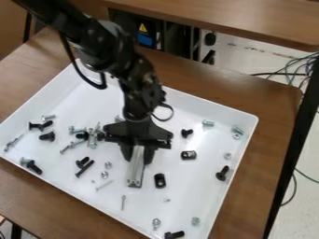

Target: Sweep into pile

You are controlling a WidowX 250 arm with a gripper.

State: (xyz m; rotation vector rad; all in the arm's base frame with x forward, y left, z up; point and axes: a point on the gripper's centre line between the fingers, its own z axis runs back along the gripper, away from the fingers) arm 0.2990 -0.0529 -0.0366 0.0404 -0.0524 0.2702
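Currently gripper [137, 158] fingers clamped on one metal bar [135, 170]; one tray [199, 198], two black blocks [189, 155], over ten screws [222, 173].

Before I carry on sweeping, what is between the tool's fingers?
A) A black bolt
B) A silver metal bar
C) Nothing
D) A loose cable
B: the silver metal bar sits between the two black fingers of the tool, its lower end down by the floor of the white tray.
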